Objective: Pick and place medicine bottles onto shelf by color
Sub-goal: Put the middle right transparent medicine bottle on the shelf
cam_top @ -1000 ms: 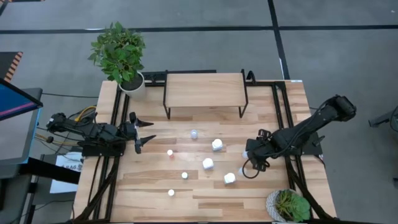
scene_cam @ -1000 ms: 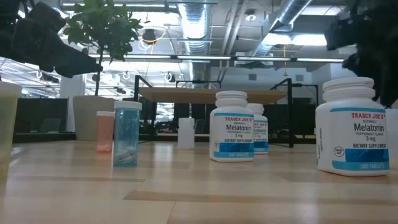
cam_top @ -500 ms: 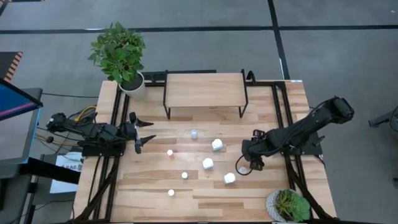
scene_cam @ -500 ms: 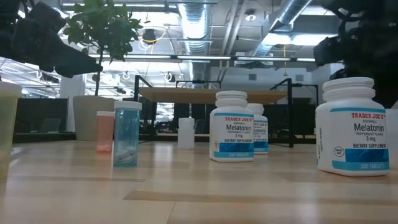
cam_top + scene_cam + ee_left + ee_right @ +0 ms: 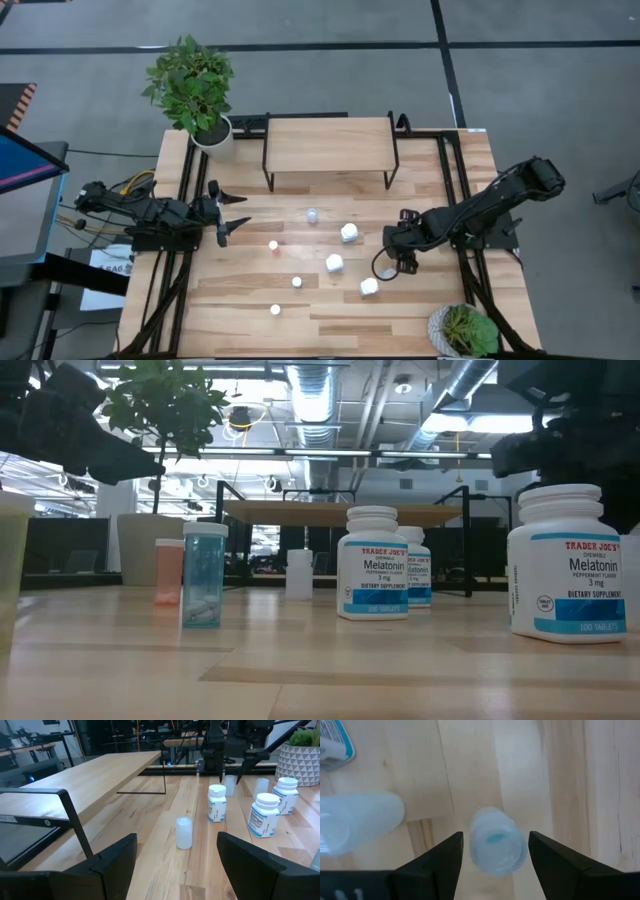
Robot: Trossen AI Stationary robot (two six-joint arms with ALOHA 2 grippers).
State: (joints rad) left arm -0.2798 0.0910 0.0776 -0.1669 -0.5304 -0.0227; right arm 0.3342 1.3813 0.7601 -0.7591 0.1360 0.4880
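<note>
Plank-top table (image 5: 250, 300) seen from above, with the empty-topped shelf (image 5: 328, 145) standing at its far edge between two black rails. Potted plants occupy two corners: a leafy plant (image 5: 192, 85) at the far left and a smaller succulent (image 5: 463, 330) at the near right. Left arm lies along the table's left side, the left gripper (image 5: 232, 214) with fingers spread wide and empty, well apart from the bottles. Right arm reaches in from the right; the right gripper (image 5: 495, 851) points down with its fingers apart on either side of a pale translucent bottle (image 5: 496, 846), not visibly pressing it. Melatonin bottles (image 5: 372, 564), white with blue labels, stand mid-table; the low view shows three of them. A blue translucent vial (image 5: 204, 573) and an orange vial (image 5: 168, 572) stand several bottle-widths apart. A yellowish translucent vial (image 5: 275, 310) stands nearest the front edge.
</note>
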